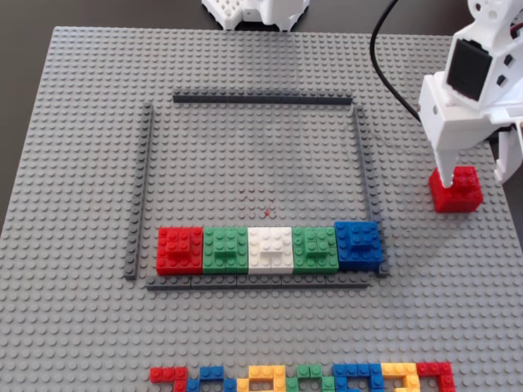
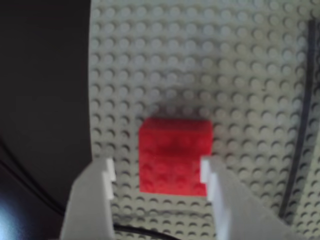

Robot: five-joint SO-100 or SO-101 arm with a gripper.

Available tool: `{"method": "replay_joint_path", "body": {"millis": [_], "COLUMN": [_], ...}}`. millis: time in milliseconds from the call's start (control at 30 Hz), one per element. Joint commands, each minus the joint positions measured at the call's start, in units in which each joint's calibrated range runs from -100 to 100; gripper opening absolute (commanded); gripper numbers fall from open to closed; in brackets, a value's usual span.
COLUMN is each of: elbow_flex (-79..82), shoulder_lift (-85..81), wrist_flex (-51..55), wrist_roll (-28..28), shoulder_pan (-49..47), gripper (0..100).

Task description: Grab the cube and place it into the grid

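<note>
The cube [image 1: 455, 189], a small red block with a raised brick on top, sits on the grey baseplate to the right of the grid in the fixed view. The grid [image 1: 261, 100] is a square of thin dark grey strips. My white gripper [image 1: 474, 173] is open and low over the cube, with one finger at its left top edge and the other off to its right. In the wrist view the cube [image 2: 174, 155] lies between my gripper's [image 2: 157, 172] fingers. It is close to the right finger [image 2: 207, 172] and apart from the left one.
A row of red [image 1: 179, 249], green, white, green and blue [image 1: 358, 244] blocks fills the grid's near side. A strip of mixed-colour bricks [image 1: 302, 377] lies at the baseplate's near edge. A black cable [image 1: 384, 49] hangs by the arm. The grid's strip [image 2: 300, 125] shows in the wrist view.
</note>
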Motion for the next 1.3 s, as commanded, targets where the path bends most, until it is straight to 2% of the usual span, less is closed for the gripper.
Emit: {"method": "replay_joint_path", "body": {"millis": [0,200,467,900,1267], "elbow_flex": [-0.12,0.06,1.15,-0.03,4.95], "shoulder_lift": [-1.24,-1.16,-1.16,-6.4,-17.49], "wrist_flex": [-0.27,-0.32,-0.56,0.22,0.56], "wrist_roll": [-0.2,-0.39,-0.34,0.0,2.83], "shoulder_pan": [-0.21,-0.43,-0.43,-0.43,-0.21], "gripper": [20,10,3,1,1]}}
